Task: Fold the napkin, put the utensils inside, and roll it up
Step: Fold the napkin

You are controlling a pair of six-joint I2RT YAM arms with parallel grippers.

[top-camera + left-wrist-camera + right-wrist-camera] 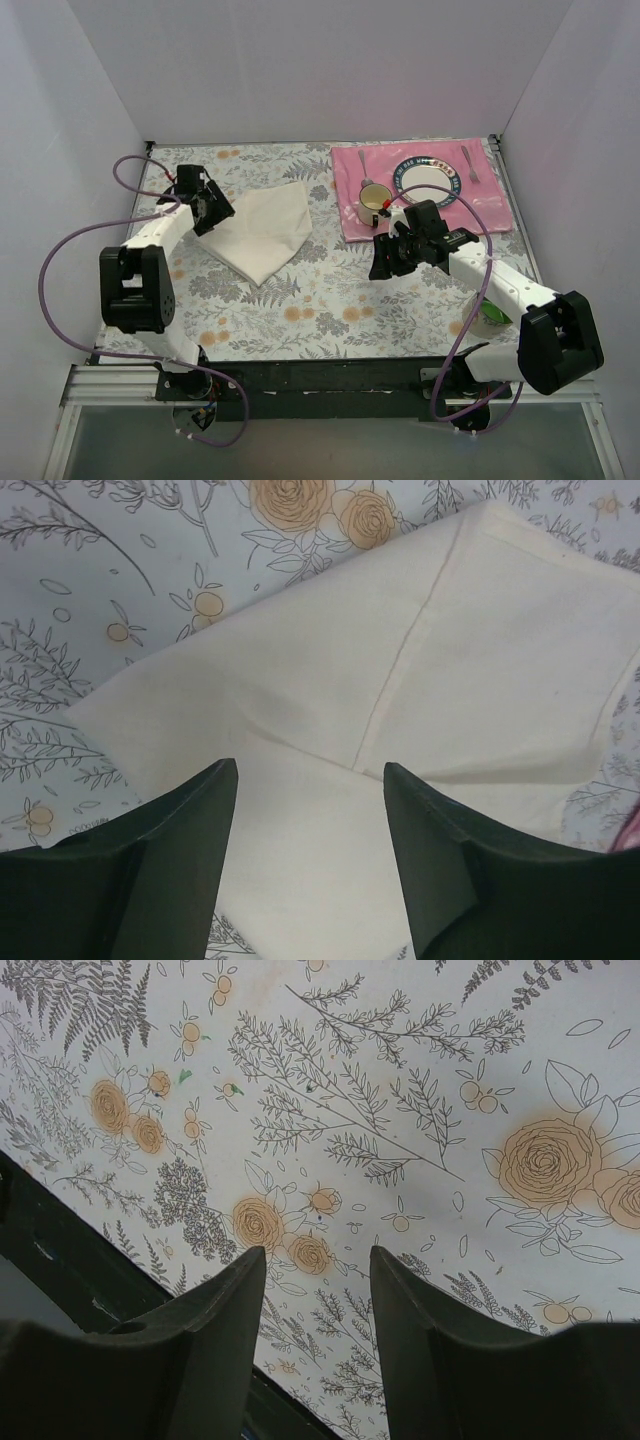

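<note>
The off-white napkin lies folded into a rough triangle on the floral tablecloth, left of centre. In the left wrist view the napkin shows a seam and a folded layer. My left gripper is open and empty just over the napkin's left corner, and its jaws stand wide apart above the cloth. My right gripper is open and empty above bare tablecloth right of centre, with only floral print between its jaws. I cannot make out the silver knife in any view.
A pink placemat at the back right holds a plate, a yellow cup, a spoon and a fork. White walls enclose three sides. The black front rail runs along the near table edge.
</note>
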